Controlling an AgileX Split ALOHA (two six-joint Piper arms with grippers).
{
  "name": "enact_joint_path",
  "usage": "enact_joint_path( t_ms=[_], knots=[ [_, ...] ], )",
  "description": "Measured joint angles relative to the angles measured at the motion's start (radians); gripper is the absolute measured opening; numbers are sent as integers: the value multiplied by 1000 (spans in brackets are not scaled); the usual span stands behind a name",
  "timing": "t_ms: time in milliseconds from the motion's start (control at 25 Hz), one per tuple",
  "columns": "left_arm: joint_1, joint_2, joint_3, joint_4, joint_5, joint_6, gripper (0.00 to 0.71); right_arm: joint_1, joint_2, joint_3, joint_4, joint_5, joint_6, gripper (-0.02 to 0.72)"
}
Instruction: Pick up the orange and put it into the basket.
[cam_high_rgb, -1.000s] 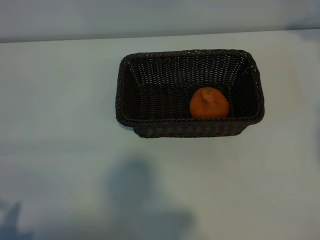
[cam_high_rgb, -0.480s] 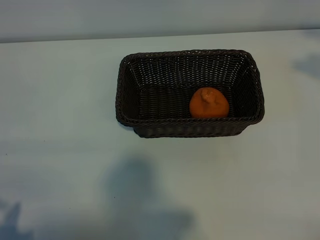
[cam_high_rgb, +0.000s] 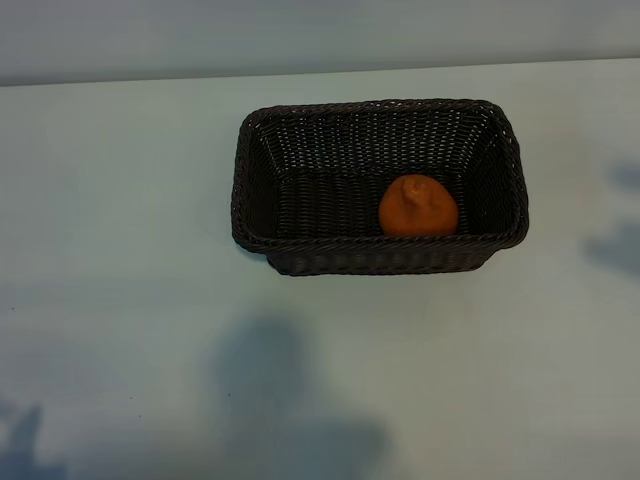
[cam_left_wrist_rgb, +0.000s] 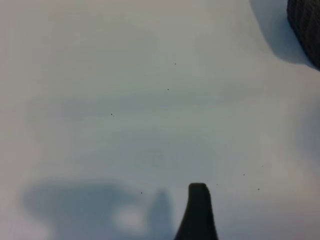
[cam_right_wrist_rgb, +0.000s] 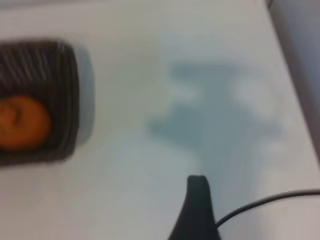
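Both claws released, empty; only right wrist view shows orange (cam_right_wrist_rgb: 22, 122) left of cable (cam_right_wrist_rgb: 265, 202), in basket (cam_right_wrist_rgb: 67, 90).

The orange (cam_high_rgb: 418, 206) lies in the basket's (cam_high_rgb: 380, 256) right part, on the table (cam_high_rgb: 120, 250).

I count 1 orange (cam_high_rgb: 418, 206), sitting in 1 basket (cam_high_rgb: 300, 255), both on 1 table (cam_high_rgb: 120, 200). From each wrist cam I get 1 dark finger: 1 on the left (cam_left_wrist_rgb: 197, 212), 1 on the right (cam_right_wrist_rgb: 195, 210), so 2 total. Also 1 thin black cable (cam_right_wrist_rgb: 265, 202) by the right one.
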Motion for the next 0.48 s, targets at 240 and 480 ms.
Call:
enact_joint_path(
  t_ms=[240,480],
  knots=[
    [0,0,0,0,0,0,592,0,-168,144,3,-15,-17,561],
    [0,0,0,0,0,0,592,48,-339,211,-14,-73,-25,561]
  ],
)
